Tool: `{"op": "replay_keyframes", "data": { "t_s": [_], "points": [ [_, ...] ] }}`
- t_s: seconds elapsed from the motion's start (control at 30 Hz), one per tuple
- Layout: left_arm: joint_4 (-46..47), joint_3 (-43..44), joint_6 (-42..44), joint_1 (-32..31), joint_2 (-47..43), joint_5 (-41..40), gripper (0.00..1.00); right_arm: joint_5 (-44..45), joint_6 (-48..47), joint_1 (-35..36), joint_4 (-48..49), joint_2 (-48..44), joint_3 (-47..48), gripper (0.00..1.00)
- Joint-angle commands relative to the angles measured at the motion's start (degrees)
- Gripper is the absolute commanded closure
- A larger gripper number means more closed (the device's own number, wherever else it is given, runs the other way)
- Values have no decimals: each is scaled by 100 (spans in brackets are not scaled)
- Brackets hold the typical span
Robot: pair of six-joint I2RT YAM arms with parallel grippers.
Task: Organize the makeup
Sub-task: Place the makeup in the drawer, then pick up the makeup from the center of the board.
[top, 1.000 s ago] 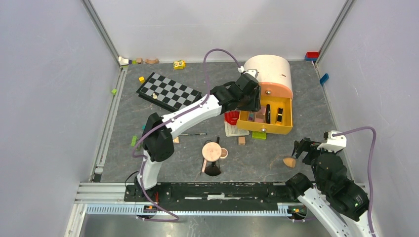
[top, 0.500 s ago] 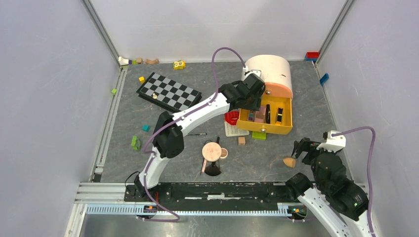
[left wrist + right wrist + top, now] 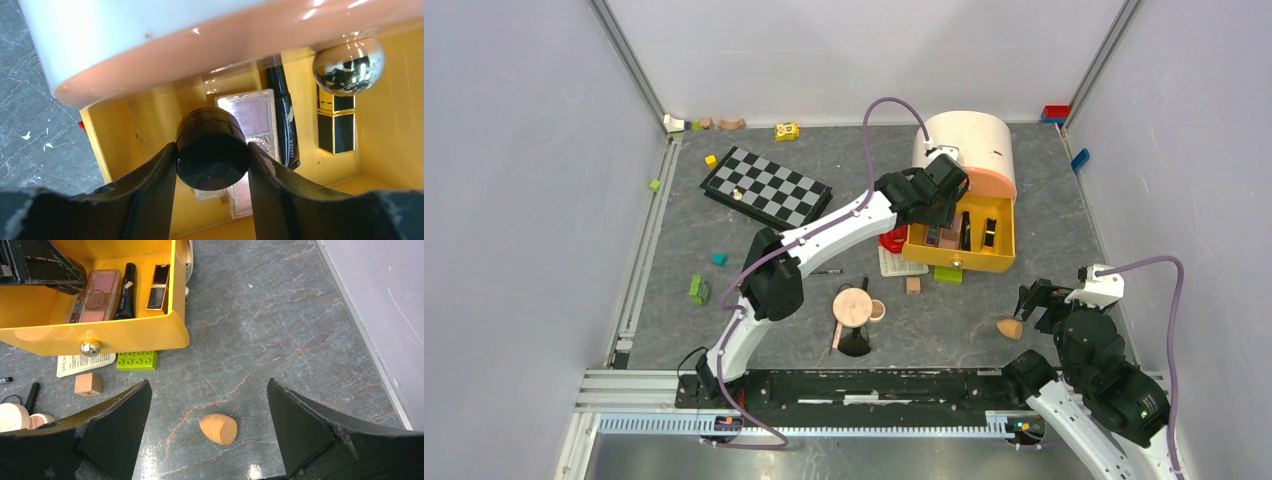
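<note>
The grey marbled tabletop (image 3: 1044, 220) carries one main container at its far right: a round-topped white and pink organiser case (image 3: 969, 140), with a yellow drawer (image 3: 130, 337) pulled out from its base towards the arms. Left of it lies a checkerboard (image 3: 766, 186), well apart from the makeup. Inside the drawer, from left to right, lie a pink palette (image 3: 97, 295), a black tube (image 3: 127, 290) and a black-gold tube (image 3: 158, 287), side by side and lengthwise; a silver knob (image 3: 90, 347) sits on the drawer front. The left gripper (image 3: 212, 152) reaches into the drawer's back left part beneath the case's overhang, partly closed with both fingers pressed against a small black jar (image 3: 212, 165); the jar hangs over the palette, and whether it touches it cannot be told. The right gripper (image 3: 209, 385) stands wide apart and holds nothing, well above the orange teardrop sponge (image 3: 218, 428), which lies on bare tabletop between the fingers and touches neither. Just in front of the drawer are a printed card (image 3: 85, 362), a green brick (image 3: 136, 360) and a wooden block (image 3: 88, 384). A round peach compact (image 3: 853, 304) sits nearer the arms, outside any container.
</note>
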Motion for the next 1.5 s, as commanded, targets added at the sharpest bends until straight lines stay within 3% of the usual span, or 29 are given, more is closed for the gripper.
{"op": "replay_keyframes", "data": {
  "t_s": [0.0,0.37,0.9,1.13,1.47],
  "points": [
    [-126,265,287,10,90,-220,43,30,-35,38,173,-44,-17,7],
    [-130,325,324,-8,56,-177,35,35,-29,44,171,-84,-21,7],
    [128,739,698,-77,-740,345,33,39,-27,47,173,-109,-22,7],
    [675,-53,782,-77,-1740,605,32,40,-25,51,170,-65,-21,7],
    [1376,-2742,677,-55,-3945,114,31,45,-12,47,172,-80,-30,7]
  ]
}}
